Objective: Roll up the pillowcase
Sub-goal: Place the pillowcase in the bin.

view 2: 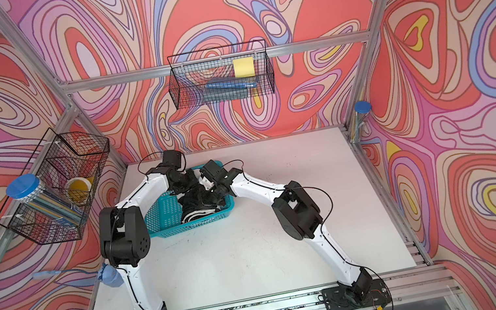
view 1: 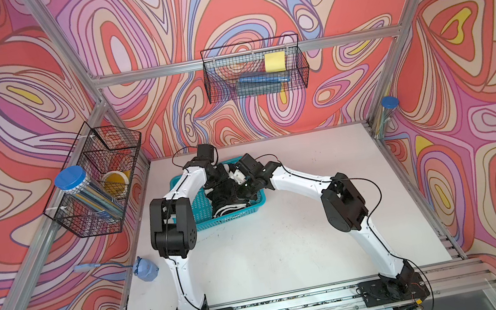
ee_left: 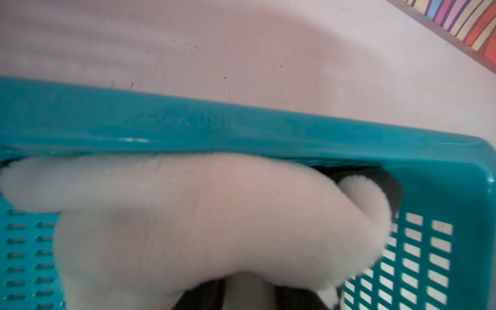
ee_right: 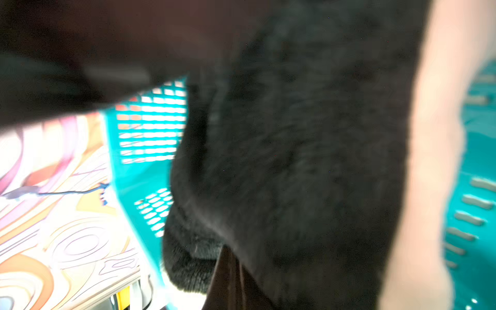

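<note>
The pillowcase (view 1: 230, 208) sits bunched in the teal basket (view 1: 201, 206).
The left claw (view 1: 226, 185) hides in white plush, partly open; the right claw (view 1: 245, 188) is pressed together amid black plush, probably pinching a fold to lift it.

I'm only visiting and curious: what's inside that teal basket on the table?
A bunched black-and-white plush pillowcase lies in the teal basket. The left gripper and right gripper reach in over it, hiding part of the cloth and anything beneath.

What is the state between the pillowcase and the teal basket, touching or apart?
Touching. The left wrist view shows the pillowcase with its white plush fold pressed against the teal basket under its rim, no gap.
</note>
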Robot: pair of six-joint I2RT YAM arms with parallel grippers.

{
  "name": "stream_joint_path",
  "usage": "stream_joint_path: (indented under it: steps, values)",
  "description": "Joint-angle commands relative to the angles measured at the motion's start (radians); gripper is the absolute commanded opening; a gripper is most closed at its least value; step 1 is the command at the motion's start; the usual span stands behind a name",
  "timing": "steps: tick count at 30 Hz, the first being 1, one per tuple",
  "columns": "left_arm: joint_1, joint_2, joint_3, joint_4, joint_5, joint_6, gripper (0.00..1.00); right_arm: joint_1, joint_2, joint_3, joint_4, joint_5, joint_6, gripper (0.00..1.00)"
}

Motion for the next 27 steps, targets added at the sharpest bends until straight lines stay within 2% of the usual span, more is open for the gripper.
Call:
stream_joint_path:
  steps: [1, 9, 13, 16, 18, 23, 27]
  values:
    - [0.008, -0.045, -0.023, -0.022, -0.003, -0.026, 0.52, 0.004, 0.076, -0.021, -0.077, 0.054, 0.017, 0.0]
    - [0.02, -0.142, 0.035, -0.076, -0.008, -0.013, 0.73, 0.004, 0.124, 0.036, -0.13, 0.047, 0.016, 0.0]
    - [0.02, -0.223, 0.03, -0.101, -0.031, 0.013, 0.79, 0.002, 0.083, -0.003, -0.085, 0.045, 0.03, 0.0]
    - [0.021, -0.282, 0.015, -0.117, -0.058, 0.028, 0.86, -0.004, 0.069, 0.03, -0.096, 0.045, 0.026, 0.0]
    - [0.02, -0.314, 0.003, -0.127, -0.066, 0.031, 0.99, -0.005, 0.051, 0.043, -0.083, 0.037, 0.027, 0.0]
    - [0.02, -0.406, -0.029, -0.135, -0.062, 0.072, 0.99, -0.017, 0.001, 0.068, -0.023, -0.03, 0.063, 0.04]
    - [0.001, -0.467, -0.053, -0.14, -0.018, 0.141, 0.99, -0.023, -0.019, 0.125, -0.07, -0.03, 0.055, 0.15]
